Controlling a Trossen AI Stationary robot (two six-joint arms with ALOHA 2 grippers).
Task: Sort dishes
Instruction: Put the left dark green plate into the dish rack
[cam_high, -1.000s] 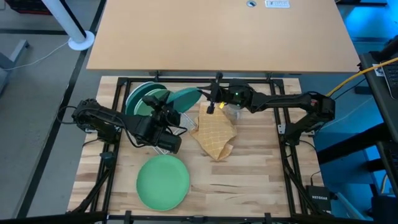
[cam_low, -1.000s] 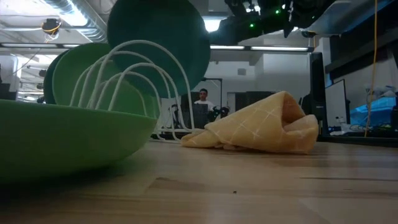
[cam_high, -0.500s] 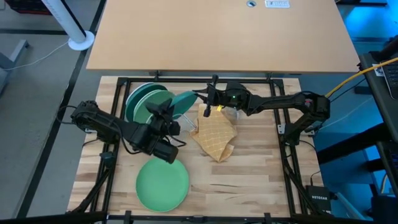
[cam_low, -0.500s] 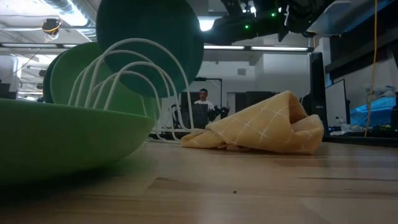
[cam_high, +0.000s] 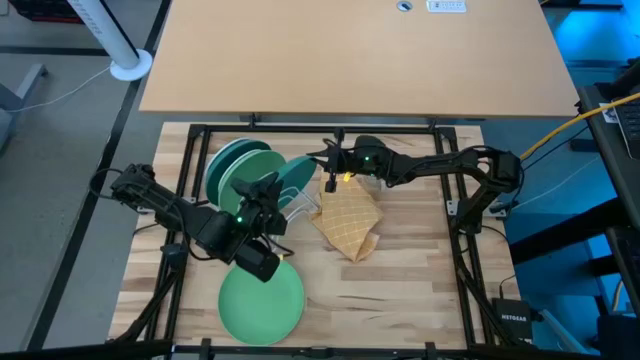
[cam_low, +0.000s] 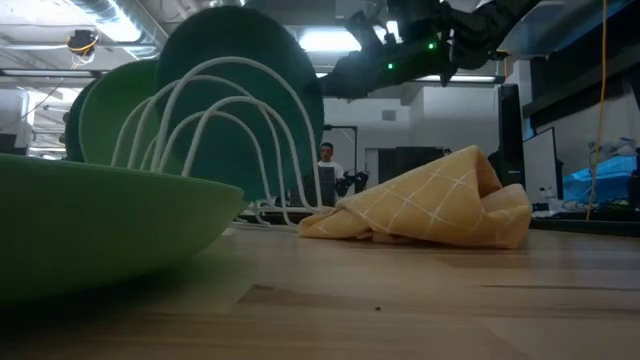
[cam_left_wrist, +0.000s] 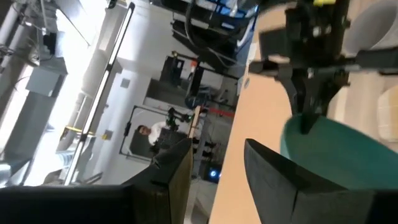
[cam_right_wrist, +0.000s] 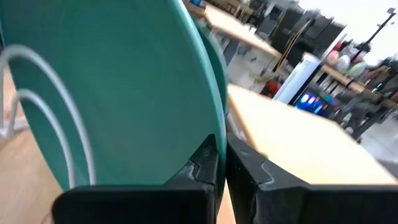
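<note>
A white wire rack (cam_high: 262, 196) at the table's far left holds two green plates (cam_high: 232, 165) on edge. My right gripper (cam_high: 326, 163) is shut on a darker teal plate (cam_high: 296, 174), which stands among the rack's wires (cam_low: 215, 120). My left gripper (cam_left_wrist: 217, 168) is open and empty, just near of the rack (cam_high: 268, 192), its fingers pointing at the teal plate. A light green plate (cam_high: 262, 295) lies flat on the table near the front. A small grey mug (cam_high: 372, 184) shows partly under my right arm. My right gripper pinches the teal plate's rim (cam_right_wrist: 214, 127) between its two fingers, at the plate's upper right edge. The fingers come level from the table's right. The plate stands steeply on edge, its lower part down between the rack's white wires (cam_right_wrist: 37, 112).
A crumpled yellow checked cloth (cam_high: 346, 220) lies right of the rack, at the table's middle. Black frame rails (cam_high: 460, 250) run along the table's sides. Bare wood lies at the near right. A person (cam_low: 324, 165) sits far off in the room.
My right gripper has gone toward the table's left edge and down with the teal plate, which has tipped more upright and sunk between the rack's wires. My left arm has drawn back toward the table's near edge, away from the rack.
</note>
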